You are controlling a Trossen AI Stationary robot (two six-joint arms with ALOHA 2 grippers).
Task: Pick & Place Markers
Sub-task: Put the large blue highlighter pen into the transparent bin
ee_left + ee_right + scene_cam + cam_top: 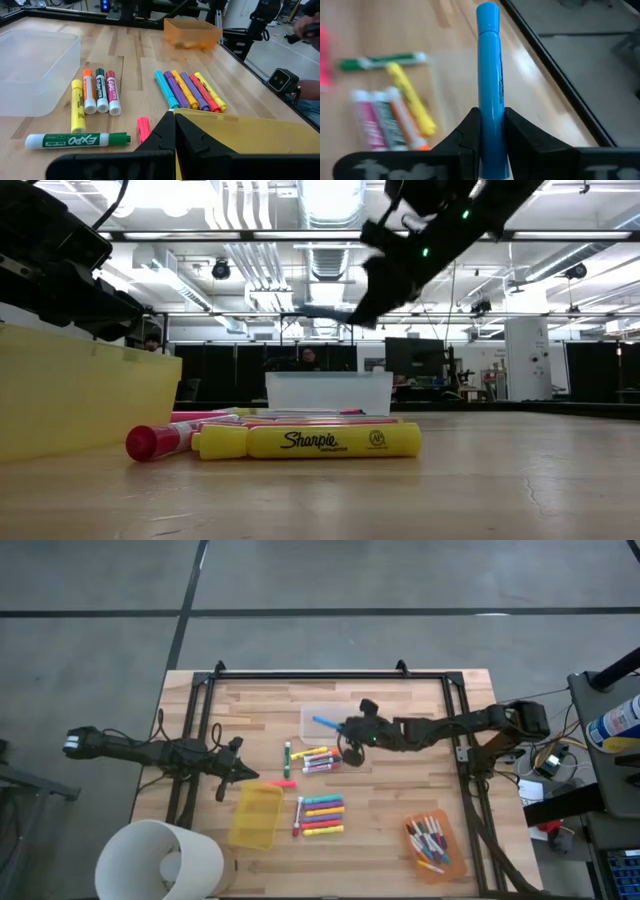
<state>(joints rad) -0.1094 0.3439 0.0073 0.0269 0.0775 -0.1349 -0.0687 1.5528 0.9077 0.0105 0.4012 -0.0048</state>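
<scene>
Fingers [470, 135] of R arm clamp blue marker [490, 75] btwn them, over clear bin [322, 720].

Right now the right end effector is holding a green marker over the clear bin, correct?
Not quite: the marker clamped in the right end effector is blue, not green, as the right wrist view shows. It is indeed held over the clear bin.

Both arms are matte black, built from chunky jointed segments. The right arm [440, 728] shows small green lights near its wrist and loose cables trailing at its base. The left arm [150, 750] ends in a pale base block.
</scene>
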